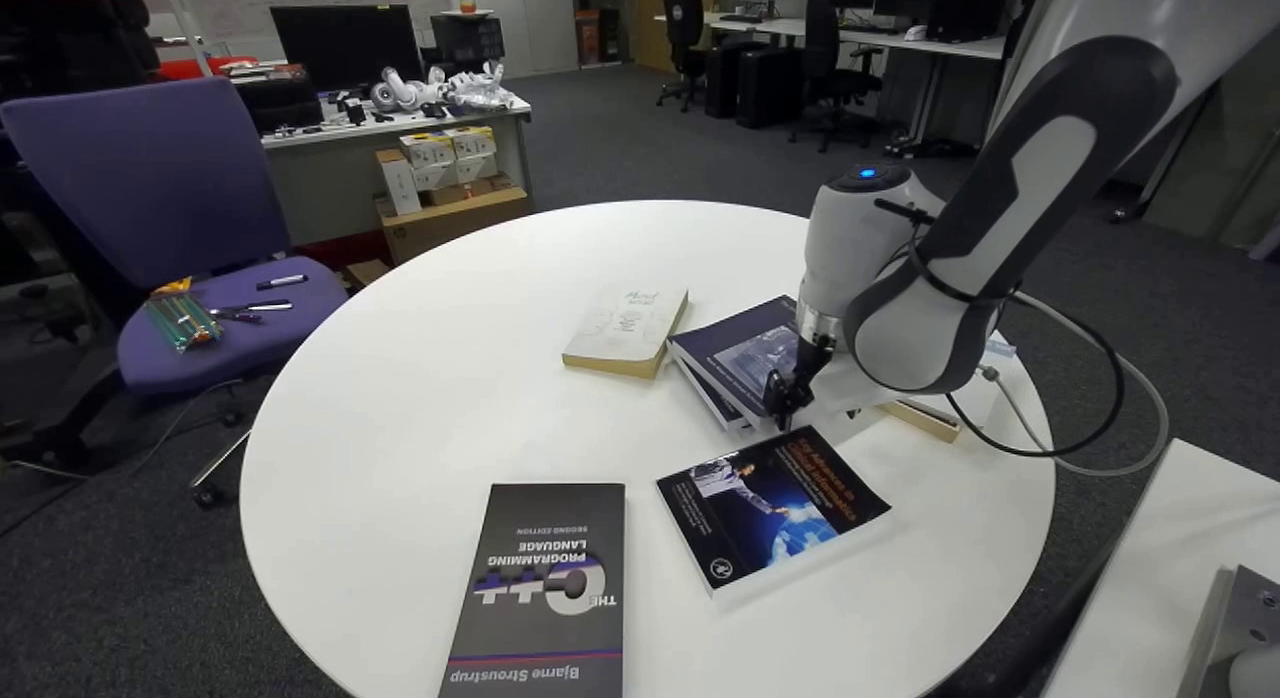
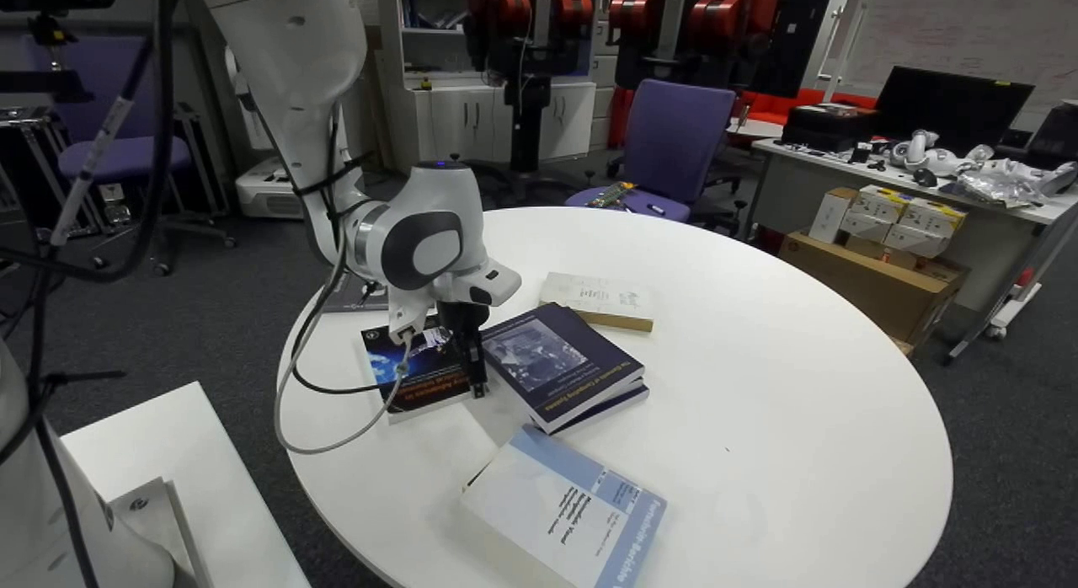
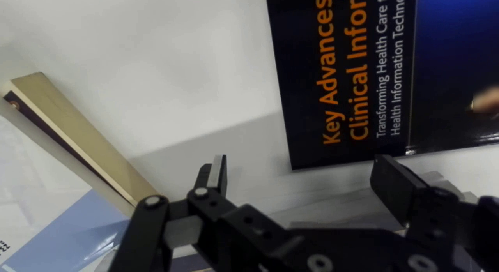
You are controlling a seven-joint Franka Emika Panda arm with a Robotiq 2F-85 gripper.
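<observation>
My gripper (image 3: 300, 166) is open, with nothing between its fingers. It points down between a black book with orange lettering (image 3: 347, 81) and a stack of dark blue books. In both exterior views the fingers (image 1: 785, 408) (image 2: 477, 387) are at the edge of the black book (image 1: 775, 508) (image 2: 421, 373); I cannot tell whether they touch it. The dark blue stack (image 1: 735, 353) (image 2: 560, 360) is right beside the gripper, partly hidden by it in an exterior view. A thick white and light blue book (image 2: 564, 512) also shows at the left of the wrist view (image 3: 62, 229).
The books lie on a round white table (image 1: 400, 428). A cream paperback (image 1: 630, 323) lies beyond the stack, and a grey C++ book (image 1: 550, 578) lies near the table's edge. A cable (image 2: 286, 436) loops from the arm. A purple chair (image 1: 230, 308) stands by the table.
</observation>
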